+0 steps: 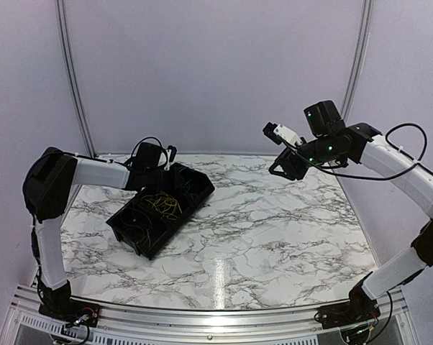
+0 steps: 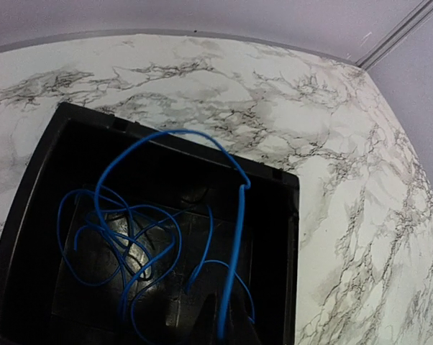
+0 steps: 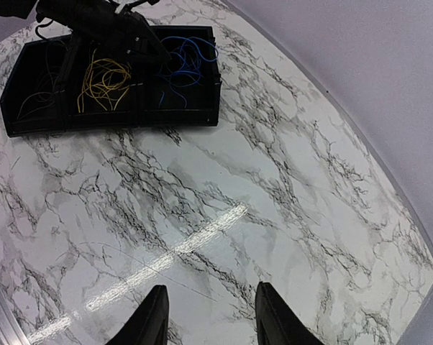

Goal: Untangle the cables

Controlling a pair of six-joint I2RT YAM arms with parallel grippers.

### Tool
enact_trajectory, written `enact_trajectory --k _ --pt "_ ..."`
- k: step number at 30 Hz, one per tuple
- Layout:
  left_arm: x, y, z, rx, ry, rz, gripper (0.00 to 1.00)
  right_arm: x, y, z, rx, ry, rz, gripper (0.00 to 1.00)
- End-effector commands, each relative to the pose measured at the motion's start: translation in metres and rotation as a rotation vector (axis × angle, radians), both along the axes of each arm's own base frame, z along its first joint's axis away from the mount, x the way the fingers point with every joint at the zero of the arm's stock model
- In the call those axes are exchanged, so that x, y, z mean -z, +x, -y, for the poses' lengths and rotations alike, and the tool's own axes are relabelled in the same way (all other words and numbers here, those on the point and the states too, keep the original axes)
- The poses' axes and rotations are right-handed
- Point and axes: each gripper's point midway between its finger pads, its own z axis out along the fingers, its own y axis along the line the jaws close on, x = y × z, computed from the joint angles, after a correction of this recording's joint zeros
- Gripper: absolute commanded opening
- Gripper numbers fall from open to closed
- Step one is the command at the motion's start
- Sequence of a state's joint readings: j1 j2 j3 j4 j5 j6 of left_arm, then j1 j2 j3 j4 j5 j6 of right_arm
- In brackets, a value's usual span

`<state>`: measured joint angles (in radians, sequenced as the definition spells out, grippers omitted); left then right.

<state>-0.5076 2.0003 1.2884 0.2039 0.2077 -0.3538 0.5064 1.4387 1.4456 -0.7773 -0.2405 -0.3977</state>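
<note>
Pale lilac walls close in a white, grey-veined marble table (image 1: pixel 274 223) that fills the floor of the scene. On the left, the left arm (image 1: pixel 101 172) stretches from its base across to a black tray (image 1: pixel 206 192), while the right arm (image 1: pixel 396 172) is raised high over the far right part of the table, well apart from the tray. The tray lies at an angle on the left half of the table and is split into three compartments in a row, and all the cables are inside it. The blue cable (image 2: pixel 234 251) lies in loose loops in the far end compartment, with one strand arching up above the tray wall. The yellow cable (image 3: pixel 101 79) is bunched in the middle compartment. A few thin dark cables (image 3: pixel 40 100) lie in the near end compartment, hard to make out against the black. The left fingers (image 2: pixel 209 323) hang over the blue compartment as a dark shape against the dark tray. The raised blue strand runs down to them, but I cannot tell whether they are closed on it. The right fingers (image 3: pixel 159 323) stand wide apart with nothing between them, only bare marble below
</note>
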Motion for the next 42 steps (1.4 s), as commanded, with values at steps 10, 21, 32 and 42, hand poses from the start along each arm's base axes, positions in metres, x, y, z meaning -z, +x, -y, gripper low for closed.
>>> enact_trajectory --k 10,21,32,42 --pt "0.002 -0.008 -0.018 -0.071 0.063 -0.095 0.15 -0.016 -0.001 0.003 -0.005 0.021 0.062 0.42" --pt "-0.02 -0.025 -0.025 -0.043 0.066 -0.063 0.01 -0.019 -0.003 0.003 -0.005 0.033 0.067 0.43" --pt "0.009 -0.015 -0.014 -0.014 0.123 -0.183 0.03 -0.023 -0.008 0.008 0.003 0.033 0.081 0.42" --pt "-0.004 -0.02 -0.029 -0.06 0.169 -0.174 0.49 -0.025 -0.01 0.02 0.032 0.037 0.092 0.43"
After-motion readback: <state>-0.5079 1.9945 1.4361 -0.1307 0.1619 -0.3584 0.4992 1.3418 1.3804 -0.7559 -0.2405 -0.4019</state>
